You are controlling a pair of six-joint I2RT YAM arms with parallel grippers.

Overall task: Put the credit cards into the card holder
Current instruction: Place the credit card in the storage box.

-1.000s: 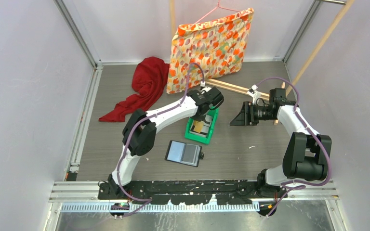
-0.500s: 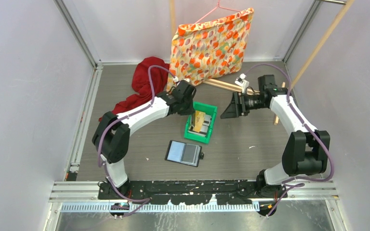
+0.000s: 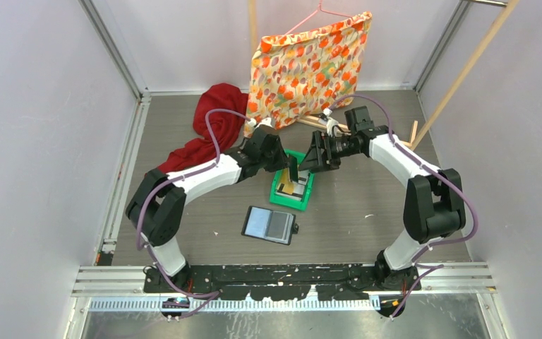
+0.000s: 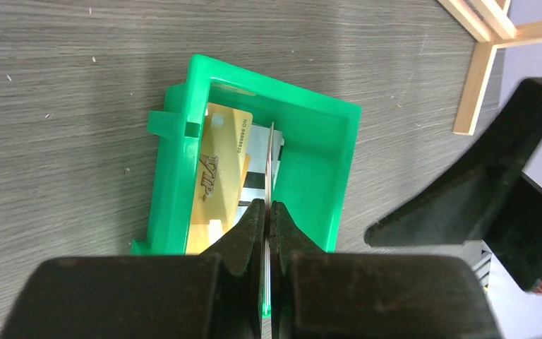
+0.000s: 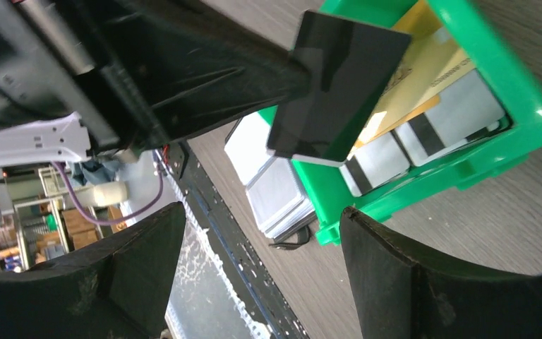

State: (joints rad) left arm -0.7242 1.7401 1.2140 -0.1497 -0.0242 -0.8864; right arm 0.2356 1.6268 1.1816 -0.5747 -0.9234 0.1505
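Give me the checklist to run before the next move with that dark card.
1. Grip: left tool shut on the dark card, on edge over the green tray: ok.
2. Receiver: right tool open, facing the card: ok.
3. Card inside the right tool's gap: not ok, not yet reached.
4. Target: card holder lying open on the table: ok.
5. Free pocket in the holder: cannot tell.

At least four cards (image 5: 339, 85), one tray (image 4: 286, 88), one holder (image 3: 269, 224).
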